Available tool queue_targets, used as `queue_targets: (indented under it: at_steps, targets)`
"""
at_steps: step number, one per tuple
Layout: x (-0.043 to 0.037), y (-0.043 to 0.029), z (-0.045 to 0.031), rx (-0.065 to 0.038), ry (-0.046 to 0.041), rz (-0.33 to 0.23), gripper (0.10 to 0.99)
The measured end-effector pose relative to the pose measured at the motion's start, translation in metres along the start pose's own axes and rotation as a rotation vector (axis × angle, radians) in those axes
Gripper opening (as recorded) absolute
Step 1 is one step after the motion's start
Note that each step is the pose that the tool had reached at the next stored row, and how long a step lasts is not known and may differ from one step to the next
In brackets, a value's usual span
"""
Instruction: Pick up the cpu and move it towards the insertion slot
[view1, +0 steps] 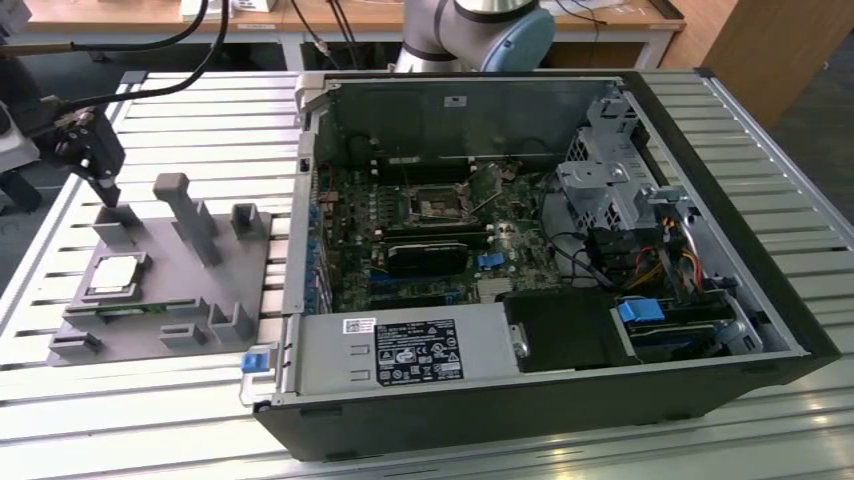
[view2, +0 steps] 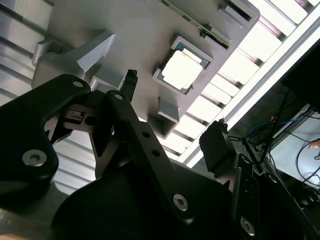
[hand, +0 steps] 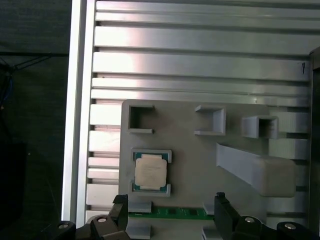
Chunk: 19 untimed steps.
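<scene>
A table (view1: 174, 100) of ribbed aluminium slats carries a grey holder (view1: 200, 290) at the exterior view's left and an open computer case (view1: 534, 400) beside it. The cpu (view1: 114, 275) lies flat in its square pocket on the holder, silvery top up; both wrist views show it there too (hand: 150, 171) (view2: 182, 70). A green memory stick (hand: 170, 213) lies in a groove just beside it.

The gripper (view1: 102, 180) hangs above the holder's far end, clear of the cpu. In the first wrist view its fingers (hand: 220, 207) stand wide apart with nothing between them.

The slot (view1: 438, 205) sits on the board inside the case, well apart from the cpu.

Behind the table stand the arm's base (view1: 474, 30) and a wooden desk (view1: 347, 15). Black cables (view1: 174, 40) loop in from the exterior view's upper left.
</scene>
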<state>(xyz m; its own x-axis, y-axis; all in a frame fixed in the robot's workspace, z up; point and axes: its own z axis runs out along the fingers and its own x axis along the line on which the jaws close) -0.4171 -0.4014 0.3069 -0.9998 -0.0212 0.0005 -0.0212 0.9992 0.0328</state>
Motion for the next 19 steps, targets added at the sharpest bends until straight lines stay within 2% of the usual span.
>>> queue_targets:
  at_steps: [19]
  targets:
    - [0.0013, -0.0002, 0.0063, 0.000, 0.0000, 0.000, 0.776]
